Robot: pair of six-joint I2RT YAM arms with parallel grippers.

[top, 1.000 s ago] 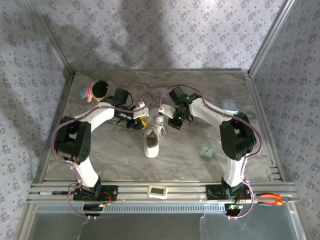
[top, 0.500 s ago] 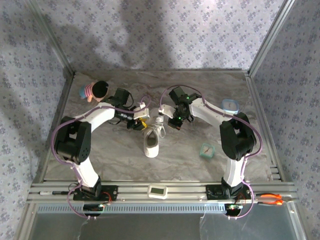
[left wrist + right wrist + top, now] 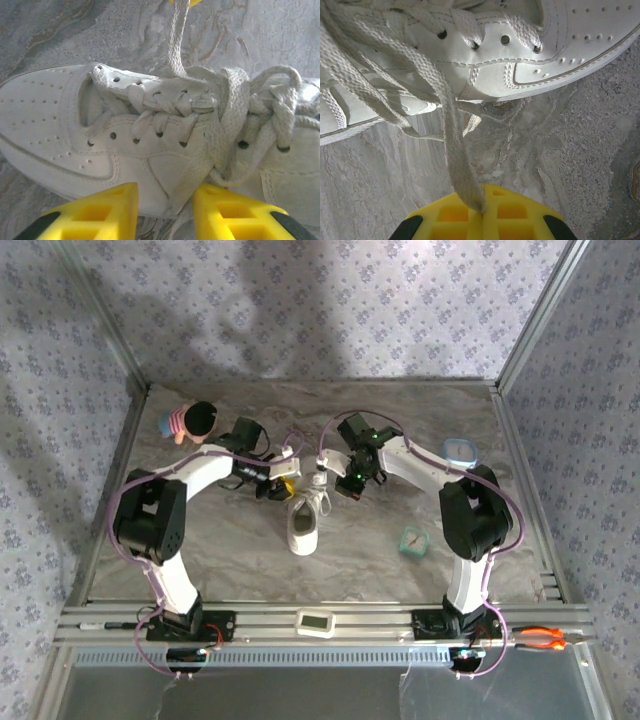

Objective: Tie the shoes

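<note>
From above, the white sneaker (image 3: 303, 525) lies mid-bench with its heel towards the arm bases. Both arms bend in to its laced end, one from each side. The left wrist camera shows the close detail. The left fingers (image 3: 95, 212) stand apart, low against the sneaker's side, with the shoe's edge over the gap and nothing clamped. One lace (image 3: 176, 45) runs up from the eyelets to the yellow right fingers at the frame's top edge. The right wrist camera shows the right fingers (image 3: 455, 215) pressed together on that lace, which is drawn straight from the shoe.

The bench (image 3: 400, 420) is grey and marbled. A doll (image 3: 190, 421) lies in its far left corner, and a small teal object (image 3: 413, 541) sits right of the sneaker. A blue-rimmed container (image 3: 460, 450) sits near the right edge. Flower-patterned walls (image 3: 330, 310) close in three sides. On the near metal rail rest a small white device (image 3: 314, 622) and orange-handled pliers (image 3: 545, 637).
</note>
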